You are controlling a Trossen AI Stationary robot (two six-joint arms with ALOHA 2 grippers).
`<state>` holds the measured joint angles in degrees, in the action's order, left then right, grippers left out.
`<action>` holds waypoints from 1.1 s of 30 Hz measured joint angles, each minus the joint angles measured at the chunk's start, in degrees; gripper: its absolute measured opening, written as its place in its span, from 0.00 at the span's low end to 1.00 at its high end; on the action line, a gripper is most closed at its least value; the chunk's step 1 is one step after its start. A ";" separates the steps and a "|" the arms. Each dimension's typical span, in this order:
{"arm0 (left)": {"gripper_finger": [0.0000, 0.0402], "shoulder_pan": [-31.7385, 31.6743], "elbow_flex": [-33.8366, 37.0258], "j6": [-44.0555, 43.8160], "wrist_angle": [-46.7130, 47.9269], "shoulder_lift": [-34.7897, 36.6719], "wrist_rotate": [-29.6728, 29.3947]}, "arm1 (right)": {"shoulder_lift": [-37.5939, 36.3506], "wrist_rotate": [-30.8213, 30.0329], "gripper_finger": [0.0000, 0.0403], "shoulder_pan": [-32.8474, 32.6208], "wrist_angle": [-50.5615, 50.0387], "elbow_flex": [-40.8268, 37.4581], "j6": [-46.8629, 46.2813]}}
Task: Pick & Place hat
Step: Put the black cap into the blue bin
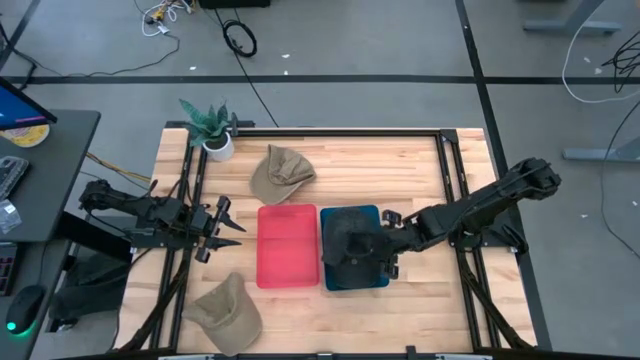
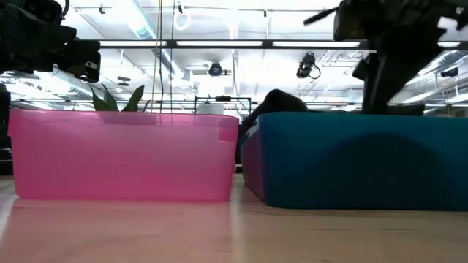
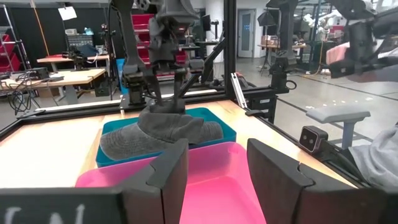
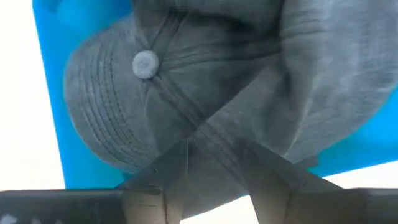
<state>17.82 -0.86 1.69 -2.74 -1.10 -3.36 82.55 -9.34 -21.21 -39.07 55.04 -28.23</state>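
Note:
A dark grey cap (image 1: 350, 245) lies in the blue bin (image 1: 372, 285), next to the empty pink bin (image 1: 288, 245). My right gripper (image 1: 388, 240) reaches in from the table's right and is part open at the cap's crown. The left wrist view shows the cap (image 3: 158, 134) sitting on the blue bin (image 3: 118, 124) with its brim over the rim. My left gripper (image 1: 228, 222) is open and empty, left of the pink bin, above the table. One tan cap (image 1: 280, 172) lies on the table behind the bins, and another (image 1: 225, 310) lies at the front left. My right gripper holds its two fingers apart at the cap's crown (image 4: 214, 146). It comes slanting down from the table's right. The cap's lower part and brim (image 3: 115, 146) rest on the blue bin.
A potted plant (image 1: 212, 135) stands at the table's far left corner. A black frame rail (image 1: 340, 130) runs along the table's edges. Bare wood lies in front of the bins and to the right of the blue one.

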 joint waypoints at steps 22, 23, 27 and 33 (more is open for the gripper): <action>0.42 -0.01 0.00 -0.01 -0.02 0.00 0.00 | 1.43 3.51 0.39 0.48 7.82 -0.75 2.22; 0.42 -0.01 0.00 0.00 -0.01 0.00 0.00 | 1.02 2.44 0.39 0.48 9.71 -0.72 3.39; 0.42 -0.02 0.00 0.00 0.00 0.00 0.00 | 0.54 -3.84 0.39 0.53 18.80 -0.67 9.98; 0.42 0.00 0.00 0.00 0.00 0.00 0.00 | 2.74 -9.15 0.39 3.11 27.18 -0.56 15.03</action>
<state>17.82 -0.86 1.69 -2.74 -1.10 -3.36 85.29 -18.49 -18.10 -11.89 54.48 -13.19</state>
